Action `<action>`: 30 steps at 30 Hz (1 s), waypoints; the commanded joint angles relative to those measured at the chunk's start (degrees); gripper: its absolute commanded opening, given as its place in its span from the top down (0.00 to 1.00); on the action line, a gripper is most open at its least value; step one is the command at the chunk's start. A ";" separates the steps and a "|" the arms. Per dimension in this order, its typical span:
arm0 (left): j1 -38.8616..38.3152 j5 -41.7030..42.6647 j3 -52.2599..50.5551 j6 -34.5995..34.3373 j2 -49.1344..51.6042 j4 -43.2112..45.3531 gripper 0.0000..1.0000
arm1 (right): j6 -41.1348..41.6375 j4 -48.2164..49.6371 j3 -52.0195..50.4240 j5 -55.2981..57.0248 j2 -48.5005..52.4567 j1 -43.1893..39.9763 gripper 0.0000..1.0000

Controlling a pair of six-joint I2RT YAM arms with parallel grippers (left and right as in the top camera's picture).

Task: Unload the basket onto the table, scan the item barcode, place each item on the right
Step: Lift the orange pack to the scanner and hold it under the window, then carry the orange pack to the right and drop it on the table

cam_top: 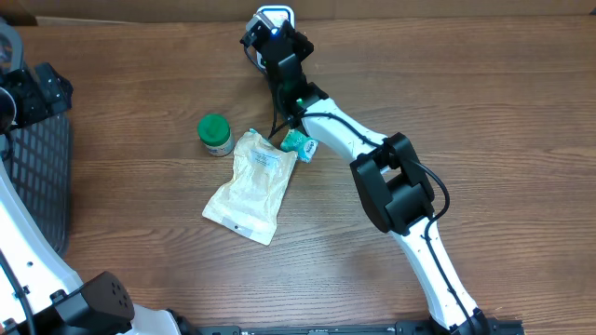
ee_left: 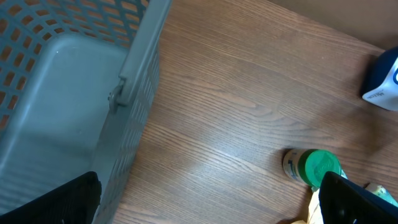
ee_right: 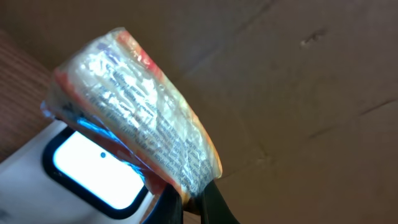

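Observation:
The item is a clear-wrapped packet (ee_right: 134, 106) with red-orange edges and printed text. My right gripper (ee_right: 194, 198) is shut on its lower end and holds it just above the white scanner (ee_right: 37, 180), whose window (ee_right: 93, 165) glows bright under it. In the overhead view the right gripper (cam_top: 271, 35) sits over the scanner (cam_top: 277, 15) at the table's far edge, hiding the packet. No barcode can be made out on the wrap. At the far left my left gripper (ee_left: 211, 205) stands open and empty beside the basket.
A green-lidded jar (cam_top: 215, 133), a beige pouch (cam_top: 251, 184) and a small teal packet (cam_top: 300, 142) lie mid-table. A grey mesh basket (cam_top: 42, 177) fills the left side. A cardboard wall (ee_right: 298, 74) stands behind the scanner.

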 commanded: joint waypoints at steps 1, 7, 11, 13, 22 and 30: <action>-0.07 0.39 0.48 1.51 -0.11 0.04 0.00 | 4.94 -2.95 0.72 1.29 -2.36 1.20 0.96; -0.07 0.39 0.48 1.51 -0.11 0.04 0.00 | 14.91 -13.55 0.72 0.87 -11.93 0.87 0.96; -0.07 0.39 0.48 1.51 -0.11 0.04 0.00 | 26.47 -28.41 0.74 -4.48 -23.43 0.92 0.96; -0.07 0.39 0.48 1.51 -0.11 0.07 0.00 | 34.62 -37.03 0.74 -10.69 -28.48 0.52 0.96; -0.07 0.39 0.48 1.51 -0.11 0.04 0.00 | 60.43 -70.44 0.72 -37.66 -40.41 -12.35 0.96; -0.07 0.39 0.48 1.51 -0.11 0.04 0.00 | 59.89 -86.31 -12.59 -47.93 -39.67 -32.02 0.96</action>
